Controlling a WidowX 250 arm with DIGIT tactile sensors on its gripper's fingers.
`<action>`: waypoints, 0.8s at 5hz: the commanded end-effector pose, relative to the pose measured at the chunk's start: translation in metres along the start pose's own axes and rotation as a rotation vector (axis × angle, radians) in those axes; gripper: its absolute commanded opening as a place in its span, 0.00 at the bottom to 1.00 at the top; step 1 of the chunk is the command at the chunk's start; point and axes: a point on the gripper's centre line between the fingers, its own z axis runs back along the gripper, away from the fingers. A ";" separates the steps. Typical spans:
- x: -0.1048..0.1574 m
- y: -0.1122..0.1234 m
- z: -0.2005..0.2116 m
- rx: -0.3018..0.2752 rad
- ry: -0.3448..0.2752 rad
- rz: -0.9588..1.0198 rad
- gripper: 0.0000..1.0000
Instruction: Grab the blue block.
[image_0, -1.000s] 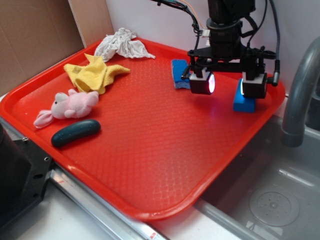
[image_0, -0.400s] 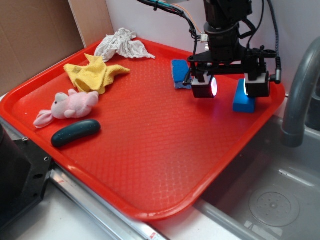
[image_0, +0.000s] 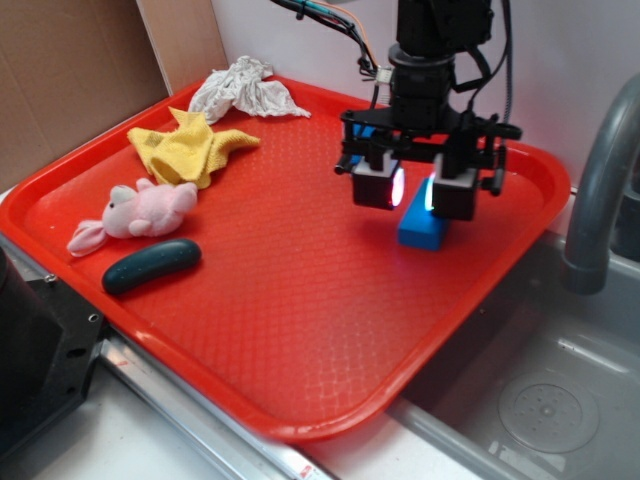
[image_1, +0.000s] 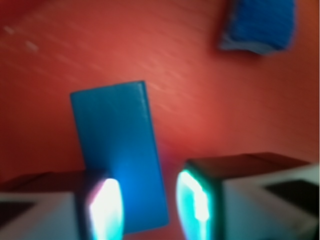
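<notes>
Smooth matt blue block (image_1: 120, 150) between gripper (image_0: 413, 190) fingers; beneath, glossy textured plastic tray (image_0: 300, 300); behind, rough spongy blue sponge (image_1: 260, 27).

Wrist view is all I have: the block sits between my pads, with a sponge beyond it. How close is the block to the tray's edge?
Observer: The block lies flat on the tray, close to the rim on the sink side but fully inside it.
Operator: Is there anything beyond that rim I could hit?
Observer: A faucet stands just past it, off the tray.
Operator: How low is the gripper?
Observer: The gripper is open, and its pads look about level with the block's top. I cannot tell whether they touch it.
</notes>
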 end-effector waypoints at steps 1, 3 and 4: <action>0.012 0.001 0.081 -0.093 -0.121 -0.095 0.22; 0.031 -0.022 0.071 -0.227 -0.222 -0.240 1.00; 0.031 -0.020 0.057 -0.198 -0.172 -0.227 1.00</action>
